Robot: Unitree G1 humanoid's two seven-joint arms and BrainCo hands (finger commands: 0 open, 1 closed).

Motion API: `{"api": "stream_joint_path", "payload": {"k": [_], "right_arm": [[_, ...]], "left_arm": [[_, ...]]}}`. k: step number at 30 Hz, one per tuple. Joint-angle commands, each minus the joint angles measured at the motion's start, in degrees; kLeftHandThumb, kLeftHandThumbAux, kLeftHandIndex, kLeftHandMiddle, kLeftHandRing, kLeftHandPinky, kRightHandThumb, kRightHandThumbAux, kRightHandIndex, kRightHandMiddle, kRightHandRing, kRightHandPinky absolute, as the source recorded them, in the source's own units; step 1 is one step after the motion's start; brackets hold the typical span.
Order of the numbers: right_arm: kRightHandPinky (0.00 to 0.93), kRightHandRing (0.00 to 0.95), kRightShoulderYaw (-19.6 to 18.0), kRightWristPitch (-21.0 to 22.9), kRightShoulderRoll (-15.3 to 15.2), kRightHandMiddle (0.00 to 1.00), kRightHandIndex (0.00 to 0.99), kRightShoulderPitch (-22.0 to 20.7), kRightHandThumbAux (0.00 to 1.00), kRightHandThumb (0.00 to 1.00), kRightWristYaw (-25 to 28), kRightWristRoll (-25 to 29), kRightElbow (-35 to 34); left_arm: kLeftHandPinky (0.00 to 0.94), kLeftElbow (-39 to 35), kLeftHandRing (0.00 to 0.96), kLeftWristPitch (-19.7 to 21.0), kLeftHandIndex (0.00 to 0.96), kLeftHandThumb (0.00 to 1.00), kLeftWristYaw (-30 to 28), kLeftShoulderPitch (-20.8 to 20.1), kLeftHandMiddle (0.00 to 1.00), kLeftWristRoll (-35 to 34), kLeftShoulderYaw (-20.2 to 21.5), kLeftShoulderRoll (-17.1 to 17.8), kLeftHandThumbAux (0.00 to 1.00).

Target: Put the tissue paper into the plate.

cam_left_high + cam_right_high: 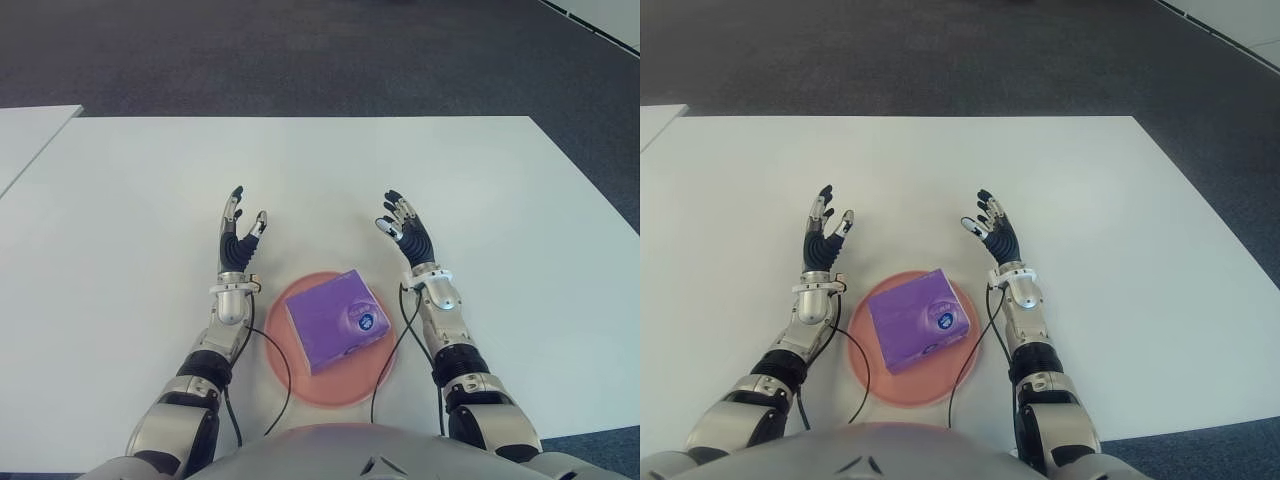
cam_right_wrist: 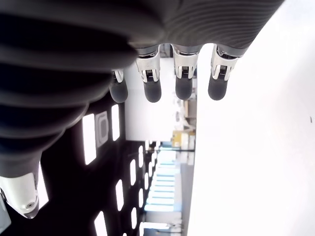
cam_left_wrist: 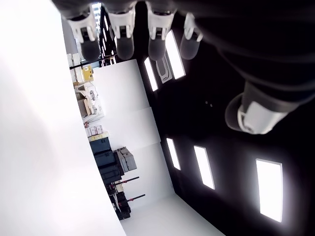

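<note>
Both hands are raised over the white bench (image 1: 120, 250), fingers spread and holding nothing: the left hand (image 1: 240, 238) shows just beyond the plate's left edge, the right hand (image 1: 405, 232) just beyond its right edge. Each wrist view shows only straight fingertips against the room, nothing between them.

Between the two forearms, the purple tissue pack (image 1: 335, 320) lies flat in the pink plate (image 1: 285, 382), turned at an angle to the bench edge, one corner reaching out to the plate's rim. So the task looks done.

By its look the pack should be light and soft, giving under pressure, with a smooth wrapper that could slip. If it needed moving, I would take it across its two long sides, fingers on one and thumb on the other, with a gentle squeeze.

Hidden: the plate's middle under the pack. The round blue label (image 1: 366, 321) is too small to read.
</note>
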Motion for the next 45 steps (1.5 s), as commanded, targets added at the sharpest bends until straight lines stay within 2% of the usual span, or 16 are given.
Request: {"api": "stream_joint_path", "payload": {"k": [1, 9, 19, 27, 33, 45], "right_arm": [[0.000, 0.000, 1.1, -2.0, 0.0, 0.000, 0.000, 0.9, 0.554, 0.000, -1.2, -2.3, 3.9], [0.000, 0.000, 1.9, -1.0, -0.6, 0.000, 0.000, -0.5, 0.559, 0.000, -3.7, -4.9, 9.5], [0.000, 0.000, 1.2, 0.5, -1.0, 0.000, 0.000, -1.9, 0.548, 0.000, -3.9, -4.3, 15.1], [0.000, 0.000, 0.0, -1.4, -0.1, 0.000, 0.000, -0.5, 0.546, 0.000, -2.6, -2.4, 17.0], [0.000, 0.000, -0.6, -2.6, 0.1, 0.000, 0.000, -0.2, 0.579, 0.000, -2.4, -1.6, 17.6], [0.000, 0.000, -1.5, -6.3, 0.9, 0.000, 0.000, 1.9, 0.611, 0.000, -3.7, -1.4, 17.0]], "left_arm": [[0.000, 2.2, 0.000, 0.7, 0.000, 0.000, -0.7, 3.9, 0.000, 0.0, 0.1, 0.4, 0.474], [0.000, 1.5, 0.000, 0.7, 0.000, 0.000, -0.8, 4.1, 0.000, -0.2, 0.1, 0.3, 0.471], [0.000, 0.3, 0.000, 2.1, 0.000, 0.000, -1.8, 4.6, 0.000, -1.1, 0.2, 0.0, 0.456], [0.000, -1.6, 0.000, 3.0, 0.000, 0.000, -3.0, 5.3, 0.000, -1.6, 0.1, -0.1, 0.443], [0.000, -2.9, 0.000, 3.9, 0.000, 0.000, -5.1, 5.9, 0.000, -2.9, 0.2, -0.4, 0.433], [0.000, -4.2, 0.000, 3.6, 0.000, 0.000, -6.5, 6.5, 0.000, -3.0, 0.2, 0.0, 0.410]]}}
